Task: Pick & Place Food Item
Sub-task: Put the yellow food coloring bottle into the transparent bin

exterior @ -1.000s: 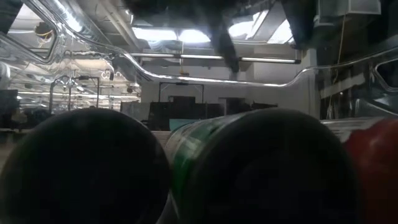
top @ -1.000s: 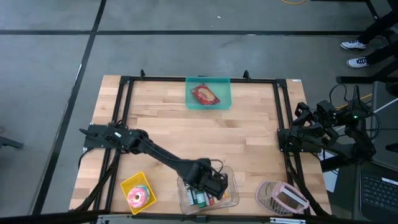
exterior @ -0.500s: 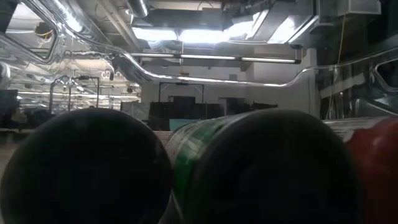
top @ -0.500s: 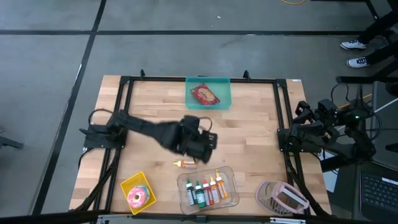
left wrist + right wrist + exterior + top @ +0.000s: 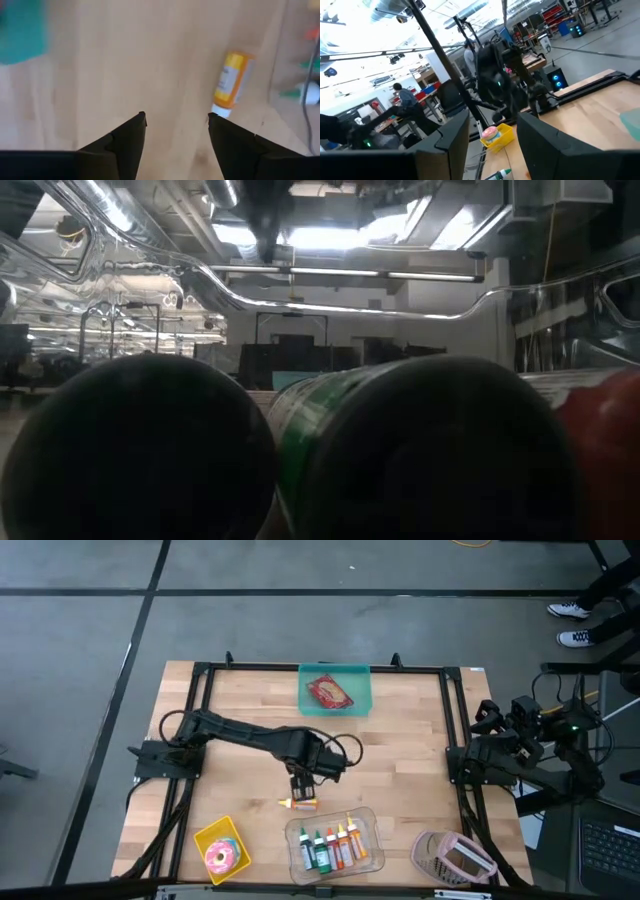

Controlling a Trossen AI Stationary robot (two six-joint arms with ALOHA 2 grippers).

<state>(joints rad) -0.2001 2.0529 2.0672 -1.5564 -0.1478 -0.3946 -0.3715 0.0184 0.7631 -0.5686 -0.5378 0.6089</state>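
Left end effector (image 5: 303, 787) hangs spread above the orange bottle (image 5: 298, 803) on the table (image 5: 400, 755).

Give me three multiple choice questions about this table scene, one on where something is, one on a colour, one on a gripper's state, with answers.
1. Where does the small orange bottle lie?
A. in the teal bin
B. on the bare wood beside the clear tray
C. in the yellow bin

2. What colour is the bin that holds the doughnut?
A. yellow
B. teal
C. pink

3. How is the left gripper?
A. shut on the bottle
B. shut on nothing
C. open, holding nothing

Answers:
1 B: the high view shows it on the wood just outside the clear tray.
2 A: the doughnut's bin is yellow; the teal bin holds a red packet.
3 C: the left wrist view shows the fingers apart with bare wood between them.
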